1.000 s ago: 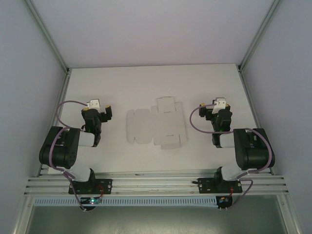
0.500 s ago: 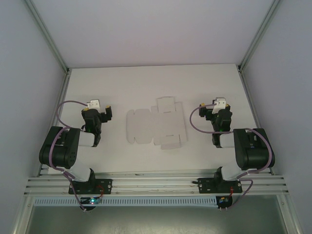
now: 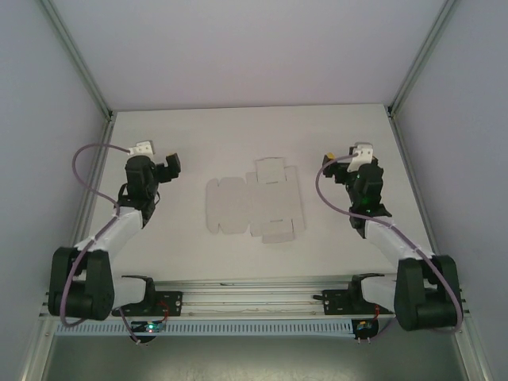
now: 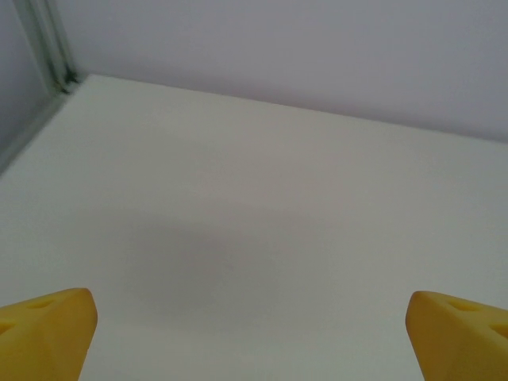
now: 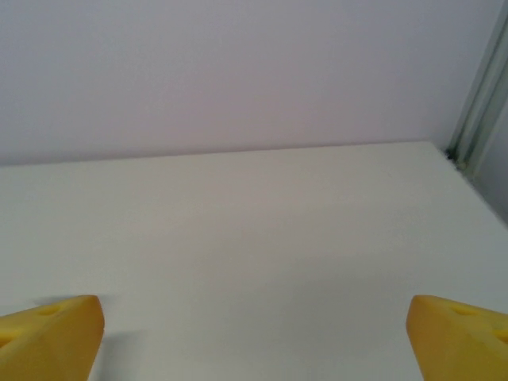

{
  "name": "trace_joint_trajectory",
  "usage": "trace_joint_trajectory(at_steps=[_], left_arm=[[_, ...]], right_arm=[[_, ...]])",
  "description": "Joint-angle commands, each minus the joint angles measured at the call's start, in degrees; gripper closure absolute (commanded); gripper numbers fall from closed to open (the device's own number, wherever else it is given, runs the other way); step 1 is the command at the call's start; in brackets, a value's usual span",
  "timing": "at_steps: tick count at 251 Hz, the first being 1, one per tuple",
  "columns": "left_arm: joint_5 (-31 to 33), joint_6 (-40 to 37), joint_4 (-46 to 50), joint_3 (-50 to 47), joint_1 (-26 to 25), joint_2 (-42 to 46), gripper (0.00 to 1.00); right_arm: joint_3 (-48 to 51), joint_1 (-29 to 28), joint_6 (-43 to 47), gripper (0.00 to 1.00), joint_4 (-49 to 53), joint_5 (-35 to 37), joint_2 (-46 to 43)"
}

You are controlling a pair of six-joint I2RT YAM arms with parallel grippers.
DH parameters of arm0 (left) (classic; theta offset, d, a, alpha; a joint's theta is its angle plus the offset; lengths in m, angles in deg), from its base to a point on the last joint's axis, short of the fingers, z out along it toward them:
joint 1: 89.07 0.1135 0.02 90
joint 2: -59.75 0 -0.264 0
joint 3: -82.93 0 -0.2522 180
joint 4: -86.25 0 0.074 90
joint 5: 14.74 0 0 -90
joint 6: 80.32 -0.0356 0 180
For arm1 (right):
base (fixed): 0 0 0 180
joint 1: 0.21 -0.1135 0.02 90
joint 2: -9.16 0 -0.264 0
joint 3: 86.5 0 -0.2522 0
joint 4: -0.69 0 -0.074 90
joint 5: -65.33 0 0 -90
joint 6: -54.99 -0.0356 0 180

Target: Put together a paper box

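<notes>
left gripper [image 3: 165, 169]: spread wide, pinching nothing. same on right gripper [image 3: 337, 167], yellow fingertips [image 5: 51, 329] far apart over bare table [image 3: 238, 131].

versus a second ago: unfolded out of the tucked pose on both sides, stretched longer and pushed slightly toward the far wall. still flanking the paper box [image 3: 254, 208], one well to its left, the other well to its right, no contact.

paper box: unmoved, flat die-cut sheet mid-table between the two, flaps all lying down, no fold started.

reads as the opening reach, no work on the card yet. probably needs swinging inward and down next to get at an edge flap. thin flat card on a smooth table: hard to get under, likely to slide if pushed from one side only.
</notes>
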Motion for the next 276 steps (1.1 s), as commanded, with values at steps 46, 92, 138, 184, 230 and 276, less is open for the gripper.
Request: trace_joint_trajectory(at_steps=[46,92,138,184,230,276], left_arm=[[-13.97,15.55,26.82,5.36,-7.36,-0.05,0.0],[-17.13,18.02,24.52,4.54,-11.4,-2.21,0.0],[-20.79,19.17,23.81,3.85,-11.47,-5.93,0.0],[-25.91,21.03,18.31,1.98,-11.49,-9.44,0.0],[-29.9,22.77,13.73,2.23,-11.9,-14.18,0.0],[-38.18,26.45,2.03,3.22,-13.04,-21.32,0.0]], right_arm=[[-14.48,-15.46,-10.46,0.29,37.02,-12.81,5.62],[-16.56,-18.69,-12.26,0.45,36.01,-14.38,15.23],[-16.39,-17.69,-14.09,0.49,35.72,-12.87,21.8],[-13.85,-15.91,-16.11,0.53,33.08,-13.38,26.78],[-11.28,-14.63,-17.22,0.53,30.34,-13.66,28.58],[-10.26,-14.49,-17.43,0.53,28.2,-15.38,30.19]])
